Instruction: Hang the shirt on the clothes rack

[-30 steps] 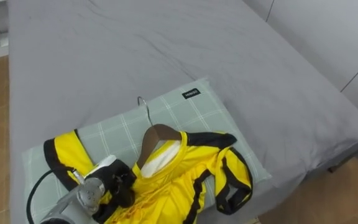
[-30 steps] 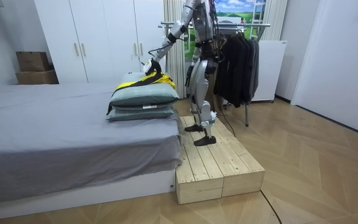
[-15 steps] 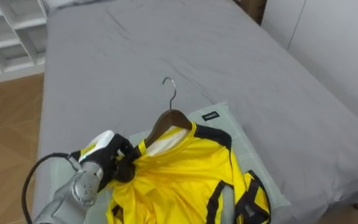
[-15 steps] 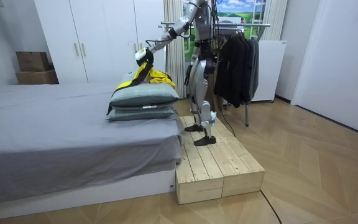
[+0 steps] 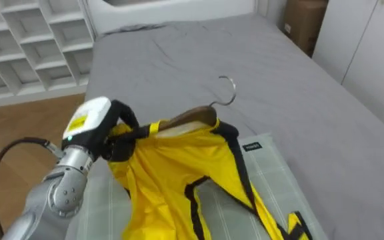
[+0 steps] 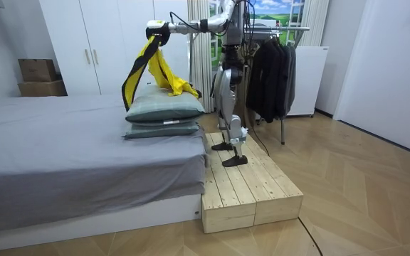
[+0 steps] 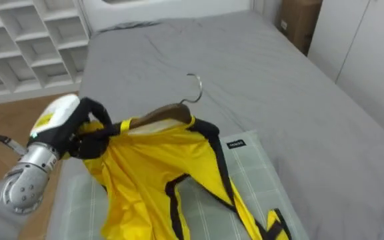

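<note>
A grey bed [image 6: 62, 135] is taking up the room view's left, with white wardrobes [image 6: 98, 43] standing behind it and stacked pillows [image 6: 164, 112] lying at its near end. Just beside that end the robot is standing on a low wooden platform [image 6: 251, 188]. A rack of dark clothes [image 6: 272, 67] is waiting behind it on the room view's right.

From the head camera, the left arm is showing at the lower left, and the left hand [image 5: 99, 130] is holding the yellow jersey [image 5: 172, 180] up by its hanger [image 5: 189, 119]. The dark fingers [image 5: 127, 132] are clamped together round 1 shoulder end of the wooden bar, pinching the jersey's cloth against it. To my eye that grip is serving 2 ends. It is stopping the garment from sliding off while it is carried, and it is leaving the metal hook [image 5: 228, 90] free, pointing out over the bed, ready for a rail.

The jersey is hanging down from the bar, most of it clear of the bed. Its lower part is trailing on the top pillow [image 5: 272, 180]. I am judging the lift to be only partly done, with the turn toward the rack not yet begun.
</note>
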Motion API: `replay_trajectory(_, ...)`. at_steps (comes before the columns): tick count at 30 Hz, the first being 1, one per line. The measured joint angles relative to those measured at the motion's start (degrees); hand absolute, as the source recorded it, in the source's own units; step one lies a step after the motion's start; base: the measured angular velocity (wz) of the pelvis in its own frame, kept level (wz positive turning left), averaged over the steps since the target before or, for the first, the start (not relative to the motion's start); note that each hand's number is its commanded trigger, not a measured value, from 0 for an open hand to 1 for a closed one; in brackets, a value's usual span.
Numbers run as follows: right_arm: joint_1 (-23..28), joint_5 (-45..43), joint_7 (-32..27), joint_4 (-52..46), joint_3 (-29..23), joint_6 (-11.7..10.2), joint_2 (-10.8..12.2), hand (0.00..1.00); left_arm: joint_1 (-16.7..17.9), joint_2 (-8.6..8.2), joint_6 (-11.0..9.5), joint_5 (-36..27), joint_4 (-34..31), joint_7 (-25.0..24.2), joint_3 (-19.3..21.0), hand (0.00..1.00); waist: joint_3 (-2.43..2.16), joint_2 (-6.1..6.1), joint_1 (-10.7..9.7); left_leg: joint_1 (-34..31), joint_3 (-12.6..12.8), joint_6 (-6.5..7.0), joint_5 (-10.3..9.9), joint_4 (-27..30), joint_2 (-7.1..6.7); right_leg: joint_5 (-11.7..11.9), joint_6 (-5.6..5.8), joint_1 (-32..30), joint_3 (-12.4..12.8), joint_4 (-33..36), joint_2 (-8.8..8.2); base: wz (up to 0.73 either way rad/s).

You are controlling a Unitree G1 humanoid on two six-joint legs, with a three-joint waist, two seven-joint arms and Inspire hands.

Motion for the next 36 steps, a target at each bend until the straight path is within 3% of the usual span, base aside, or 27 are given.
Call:
replay_trajectory(6, 1.15, 0.04, -0.08, -0.04, -1.52, 0.3, 0.21, 0.0, 3.01, 0.0, 0.52, -0.2, -5.26, -0.06, 2.5, 1.0, 0.0, -0.55, 0.1, 0.02, -0.66, -0.01, -0.01, -0.1, -0.02, 0.02, 0.02, 0.95, -0.94, -1.12, -0.04, 0.1)
replay_trajectory(10, 2.37, 0.23, -0.08, -0.1, -3.07, 0.31, 0.43, 0.0, 3.26, 0.0, 0.55, -2.51, -6.07, -0.05, 3.42, 1.0, -0.05, -0.59, 0.1, 0.88, -1.84, -0.01, -0.01, -0.36, -0.04, -0.01, 0.04, 2.4, -1.34, -1.88, 0.0, 0.09)
replay_trajectory(24, 4.59, -0.45, 0.65, 0.07, -6.28, 0.33, 0.27, 0.0, 4.19, 0.02, 0.56, -16.45, -6.22, -0.3, 3.58, 1.0, -0.39, -0.28, 0.05, 4.34, -0.86, -0.07, -0.02, -1.84, -0.03, -0.1, 0.12, 4.7, -1.03, -1.7, 0.06, -0.02)
replay_trajectory(29, 5.16, -1.72, 0.57, 0.04, -8.27, 0.35, 0.29, 0.0, 7.23, 0.01, 0.5, -19.81, -6.22, -1.49, 5.4, 1.0, -0.46, -0.12, -0.24, 5.86, -0.07, -0.12, 0.0, -2.79, 0.05, -0.17, 0.13, 5.61, -0.12, -1.81, 0.33, -0.09)
replay_trajectory(34, 5.89, -9.24, -1.06, -1.07, -9.32, 0.41, 0.24, 0.0, 9.53, -0.01, 0.7, -20.2, -6.22, -1.86, 5.62, 1.0, -0.25, -0.55, -0.05, 5.57, -0.02, -0.12, 0.0, -2.69, -0.01, -0.17, 0.14, 5.19, 0.24, -1.76, 0.35, -0.01)
replay_trajectory(36, 5.56, -15.24, -3.39, -2.71, -10.65, 0.5, 0.07, 0.0, 9.61, 0.02, 1.48, -20.18, -6.27, -1.92, 5.8, 1.0, -0.45, -0.69, -0.09, 4.36, 0.01, -0.12, 0.0, -2.6, -0.05, -0.18, 0.15, 3.92, 0.41, -1.49, 0.3, -0.02)
